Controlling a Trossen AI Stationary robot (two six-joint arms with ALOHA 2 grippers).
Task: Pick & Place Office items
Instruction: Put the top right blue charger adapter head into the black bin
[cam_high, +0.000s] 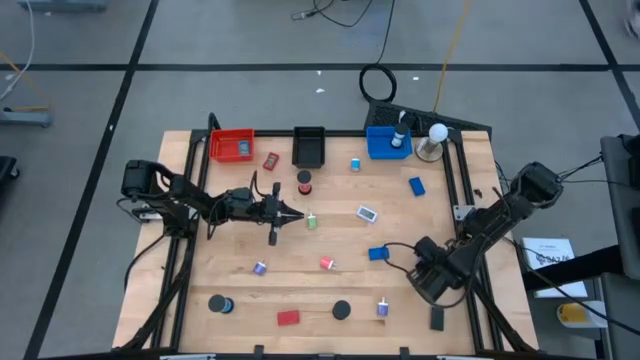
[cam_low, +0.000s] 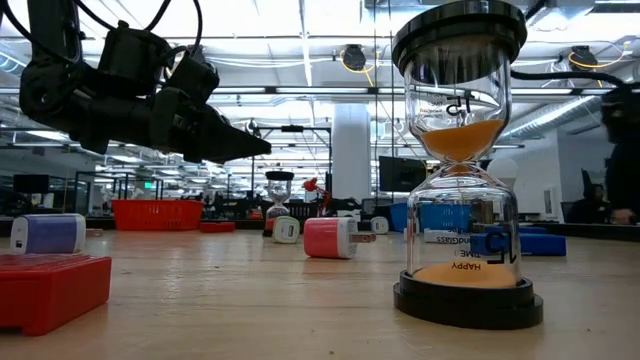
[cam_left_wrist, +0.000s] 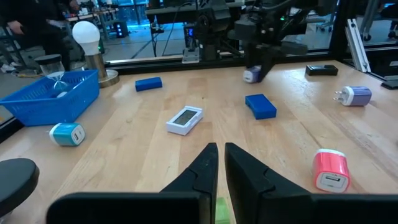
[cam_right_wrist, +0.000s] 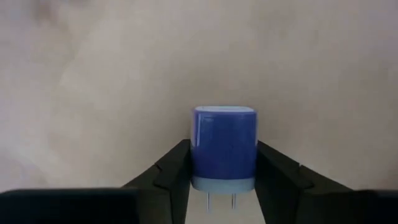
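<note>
My right gripper (cam_high: 424, 256) hangs near the table's right side, pointing down, shut on a small blue plug-in charger (cam_right_wrist: 224, 148). The same charger shows pale purple (cam_left_wrist: 252, 75) in the left wrist view, close to the table top, just past a blue block (cam_high: 378, 254). My left gripper (cam_high: 300, 213) is shut and points level over the table's middle, beside a small green item (cam_high: 312, 221) that it does not touch. More office items lie scattered: a pink charger (cam_high: 327, 263), a purple one (cam_high: 383, 307), a red block (cam_high: 288, 318). My right gripper pinches the blue charger by its two opposite flat sides (cam_right_wrist: 196, 152) between its two fingers, which come from above and point down. The two prongs (cam_right_wrist: 219, 200) stick out toward the wrist. I cannot tell whether the charger rests on the table or is lifted.
Red (cam_high: 232, 146), black (cam_high: 309, 146) and blue (cam_high: 388, 143) trays stand along the far edge, with a white ball lamp (cam_high: 437, 135) beside the blue one. An hourglass (cam_low: 462, 160) stands near the front edge. Bare wood lies between the scattered items.
</note>
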